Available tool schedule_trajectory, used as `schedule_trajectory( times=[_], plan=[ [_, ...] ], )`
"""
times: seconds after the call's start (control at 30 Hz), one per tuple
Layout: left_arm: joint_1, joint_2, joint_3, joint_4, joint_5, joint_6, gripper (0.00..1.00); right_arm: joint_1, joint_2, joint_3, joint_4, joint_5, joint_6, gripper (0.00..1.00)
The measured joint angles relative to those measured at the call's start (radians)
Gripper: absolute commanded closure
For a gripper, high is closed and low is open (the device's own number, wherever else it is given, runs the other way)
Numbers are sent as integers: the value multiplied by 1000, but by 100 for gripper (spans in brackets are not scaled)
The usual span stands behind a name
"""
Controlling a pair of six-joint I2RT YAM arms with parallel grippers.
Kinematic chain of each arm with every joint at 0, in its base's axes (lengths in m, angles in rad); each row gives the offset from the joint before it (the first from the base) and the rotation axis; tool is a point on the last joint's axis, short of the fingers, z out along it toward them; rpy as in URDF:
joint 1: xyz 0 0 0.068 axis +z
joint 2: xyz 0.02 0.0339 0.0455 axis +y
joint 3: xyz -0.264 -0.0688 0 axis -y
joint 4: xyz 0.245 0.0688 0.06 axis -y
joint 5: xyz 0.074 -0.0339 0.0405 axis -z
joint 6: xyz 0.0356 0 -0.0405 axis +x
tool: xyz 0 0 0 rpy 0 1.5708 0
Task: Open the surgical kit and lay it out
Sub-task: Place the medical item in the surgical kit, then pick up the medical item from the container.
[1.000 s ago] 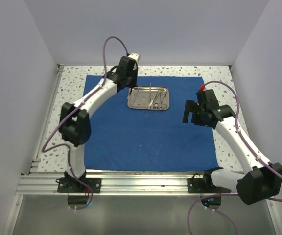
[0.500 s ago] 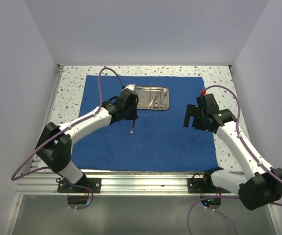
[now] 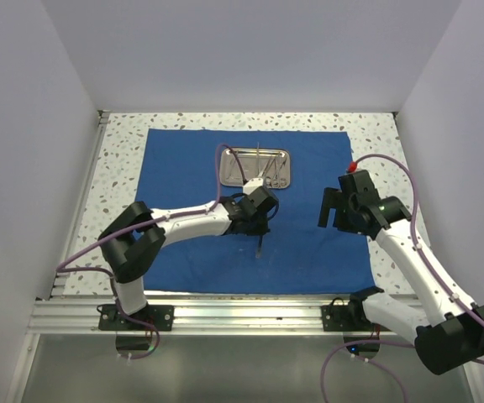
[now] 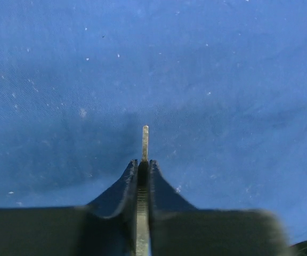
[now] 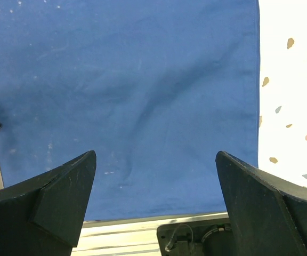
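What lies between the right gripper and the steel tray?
Only bare blue cloth between right gripper and steel tray, shown in the top external view.

Cloth wrap (image 3: 192,168) flat on table (image 3: 120,159). Tray (image 3: 225,168) on wrap at 12 o'clock. Left gripper (image 3: 260,228) with scalpel handle at tray's 6 o'clock; right gripper (image 3: 330,210) at wrap's 3 o'clock.

Open cloth wrap (image 3: 309,252) nearside, steel tray (image 3: 282,154) beyond

Place: robotics lab test cell
Enclosure: plain white walls (image 3: 250,50) closing in three sides
Worktop: speckled stone-look worktop (image 3: 124,143)
Mounting: left arm (image 3: 183,225) and right arm (image 3: 414,256) bolted to an aluminium rail (image 3: 242,315)
Wiring: purple cables (image 3: 86,249) looped openly along both arms
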Motion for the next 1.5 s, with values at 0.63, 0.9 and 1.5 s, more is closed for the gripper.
schedule_trajectory(
  times=[0.63, 0.9, 1.5],
  plan=[
    [167, 75, 456, -109, -22, 313, 24, 8, -4, 87, -42, 53, -4, 2],
    [411, 378, 710, -106, -23, 607, 28, 7, 16, 158, -40, 101, -5, 2],
    [477, 657, 964, -113, 48, 743, 34, 7, 222, 260, -35, 152, -18, 2]
  ],
)
